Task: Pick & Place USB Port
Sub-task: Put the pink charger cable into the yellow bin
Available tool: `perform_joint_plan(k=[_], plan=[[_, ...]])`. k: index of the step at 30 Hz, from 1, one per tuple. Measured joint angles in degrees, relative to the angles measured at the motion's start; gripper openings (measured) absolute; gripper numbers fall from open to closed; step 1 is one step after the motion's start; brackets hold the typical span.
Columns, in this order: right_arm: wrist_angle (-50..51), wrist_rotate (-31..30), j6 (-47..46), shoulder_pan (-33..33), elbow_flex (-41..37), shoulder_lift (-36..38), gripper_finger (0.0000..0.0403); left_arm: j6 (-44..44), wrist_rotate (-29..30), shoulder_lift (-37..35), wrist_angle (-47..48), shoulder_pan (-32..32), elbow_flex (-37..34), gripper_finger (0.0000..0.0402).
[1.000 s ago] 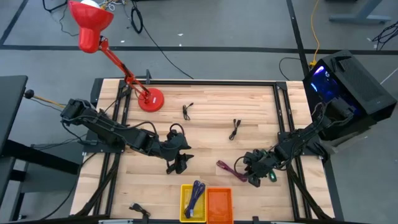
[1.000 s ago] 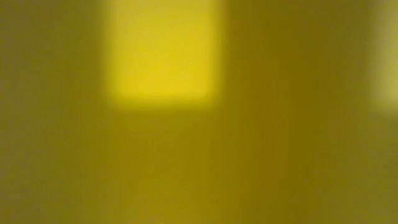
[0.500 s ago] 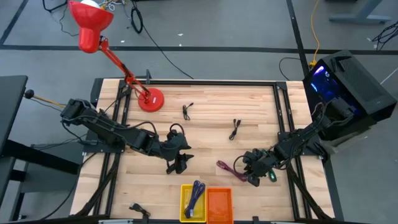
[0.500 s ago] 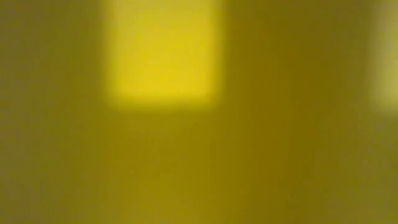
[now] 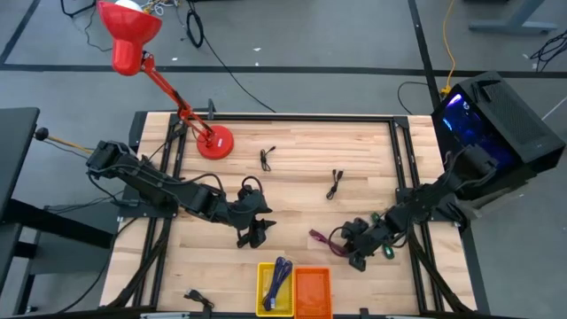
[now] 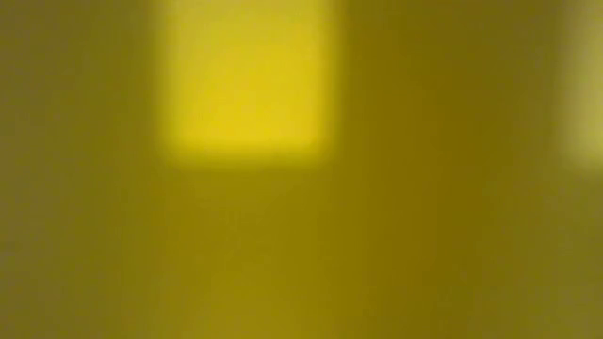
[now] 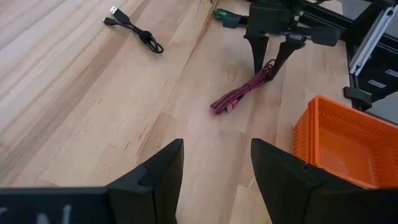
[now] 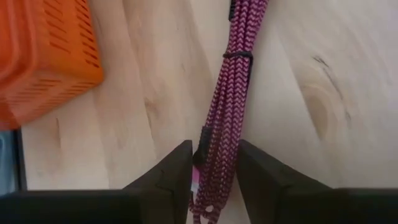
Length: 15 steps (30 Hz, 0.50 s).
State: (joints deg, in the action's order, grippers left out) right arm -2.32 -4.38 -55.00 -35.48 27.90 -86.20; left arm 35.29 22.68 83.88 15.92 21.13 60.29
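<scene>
A magenta braided USB cable (image 5: 320, 237), coiled into a tied bundle, lies on the wooden table right of centre, also in the left wrist view (image 7: 239, 96). My right gripper (image 5: 352, 248) stands over the bundle's right end, part open around it (image 8: 214, 144). My left gripper (image 5: 257, 235) hovers open left of the cable, touching nothing (image 7: 216, 146). A yellow bin (image 5: 264, 288) holding a blue cable and an orange bin (image 5: 312, 291) sit at the near edge. The low view shows only a yellow blur. My right gripper straddles the bundled cable near its right end (image 8: 217, 134) with both fingers, several strands together. The fingers (image 7: 258, 59) come from above, pointing down, set across the bundle. The rest of the cable (image 8: 241, 50) lies flat on the table.
Two black cables (image 5: 266, 159) (image 5: 335, 183) lie toward the far side, and another (image 5: 197, 299) at the near left corner. A red desk lamp (image 5: 213, 142) stands at the far left. A black box with blue light (image 5: 496, 124) sits beyond the right edge.
My right gripper has shifted slightly toward the near edge, further over the cable's right end. The cable lies where it was.
</scene>
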Motion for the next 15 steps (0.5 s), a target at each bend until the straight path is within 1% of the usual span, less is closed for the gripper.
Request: perform_joint_plan(k=[3,5,6,8,9,15], plan=[[-1.2,-0.1,0.6,0.0,0.0,-0.3,0.0122,0.0,0.0,0.0,0.0,0.0,0.0,0.0193],[-1.6,-0.5,2.0,0.0,0.0,-0.4,0.0105,0.0,0.0,0.0,0.0,0.0,0.0,0.0193],[-1.6,-0.7,3.1,-0.1,-0.1,-0.4,0.0087,0.0,0.0,0.0,0.0,0.0,0.0,0.0193],[-1.7,-0.5,5.3,-0.1,-0.1,-0.4,0.0036,0.0,0.0,0.0,0.0,0.0,0.0,0.0193],[-1.8,-0.5,6.5,-0.1,-0.1,-0.4,0.0021,0.0,0.0,0.0,0.0,0.0,0.0,0.0193],[-1.9,-1.5,7.5,0.9,-0.1,0.0,0.0009,0.0,0.0,0.0,0.0,0.0,0.0,0.0193]])
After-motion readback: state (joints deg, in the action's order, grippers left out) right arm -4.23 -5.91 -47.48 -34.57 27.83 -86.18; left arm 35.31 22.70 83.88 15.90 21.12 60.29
